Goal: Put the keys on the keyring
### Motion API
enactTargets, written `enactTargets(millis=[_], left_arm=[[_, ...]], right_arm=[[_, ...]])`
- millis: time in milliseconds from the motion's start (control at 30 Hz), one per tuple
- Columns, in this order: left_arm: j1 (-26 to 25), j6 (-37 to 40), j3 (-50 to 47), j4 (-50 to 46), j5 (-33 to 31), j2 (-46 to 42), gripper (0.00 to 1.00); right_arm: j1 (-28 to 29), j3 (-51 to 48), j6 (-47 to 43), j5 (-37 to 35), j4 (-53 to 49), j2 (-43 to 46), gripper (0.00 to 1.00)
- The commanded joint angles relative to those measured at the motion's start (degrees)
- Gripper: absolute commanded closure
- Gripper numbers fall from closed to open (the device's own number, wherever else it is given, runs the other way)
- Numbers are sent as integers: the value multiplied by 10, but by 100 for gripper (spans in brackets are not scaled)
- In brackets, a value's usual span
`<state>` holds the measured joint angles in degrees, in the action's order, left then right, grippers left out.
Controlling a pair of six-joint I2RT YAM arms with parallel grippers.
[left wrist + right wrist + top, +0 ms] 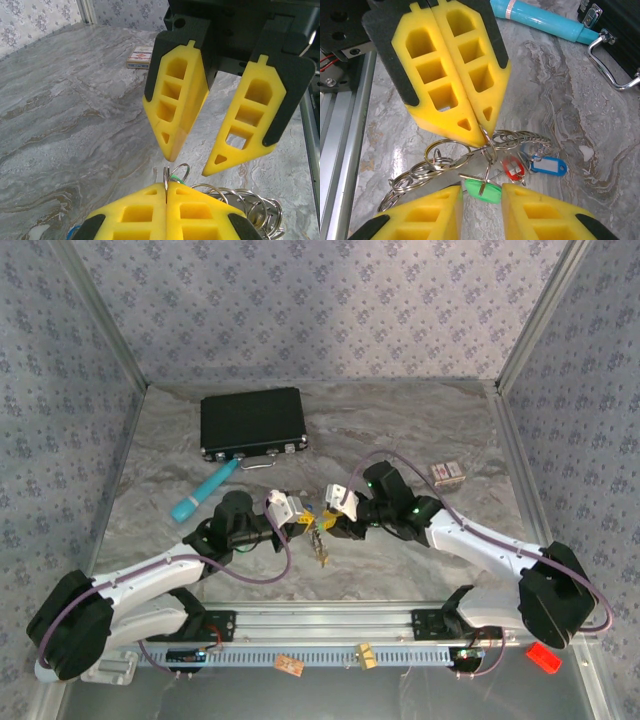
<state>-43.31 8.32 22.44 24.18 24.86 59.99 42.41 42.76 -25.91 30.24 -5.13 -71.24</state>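
Nose to nose over the marble table [420, 560], about mid-way across and a touch toward the near edge: left gripper [482, 137] in from the left, right gripper [190, 166] in from the right, almost touching. Clenched hard on the left side, yellow pads [445, 90] flat together, nipping the keyring [489, 149] at the very tips and holding that thin wire loop upright, edge-on toward the partner. Same pinch from the left wrist: loop poking up out of the shut tips, a bunch of silvery rings [250, 200] trailing off on the near side. Released on the right side, jaws standing well apart, nothing clamped between them. And down in that gap, the green key [482, 191], hanging clear of the marble, its own small ring reaching up against the held loop; threaded on or merely leaning, cannot tell. Just beside it, a shade farther back, the red key [512, 167] and the blue key [548, 165], close together. Looks like the threading step, one key at a time. All hinging on one line: loop dead ahead of the right gripper, between its tips and the left's; green key directly between the open jaws, head broadside across the gap. Nearer by far for the right arm, with the left tied up as anchor. Off at the far left, the black case [252, 423] and the teal tube [203, 493], well apart from the action.
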Motion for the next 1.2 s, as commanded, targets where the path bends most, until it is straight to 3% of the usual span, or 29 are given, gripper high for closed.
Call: enactTargets(millis=[0, 133, 300, 533, 667, 767, 833, 1033, 1167], left_arm=[[-4, -14, -2, 23, 2, -8, 100], [-4, -18, -1, 21, 1, -8, 100], [-4, -32, 3, 22, -8, -5, 100], [-4, -53, 14, 12, -23, 4, 100], [-4, -63, 14, 20, -28, 12, 100], [-4, -64, 11, 30, -24, 14, 100], [-4, -63, 7, 41, -20, 12, 100], [-4, -42, -11, 80, 10, 9, 100], [-4, -33, -18, 96, 29, 12, 100]], right_arm=[[6, -5, 3, -24, 16, -4, 74], [9, -3, 3, -26, 21, -4, 78], [12, -1, 0, -25, 16, -6, 92], [35, 12, -20, -27, -5, -12, 100], [55, 28, -40, -42, -29, -20, 99], [51, 26, -39, -43, -29, -14, 82], [37, 16, -32, -35, -22, 1, 79], [-43, -11, 11, 67, -5, 33, 77], [-56, -11, 40, 105, 26, 16, 77]])
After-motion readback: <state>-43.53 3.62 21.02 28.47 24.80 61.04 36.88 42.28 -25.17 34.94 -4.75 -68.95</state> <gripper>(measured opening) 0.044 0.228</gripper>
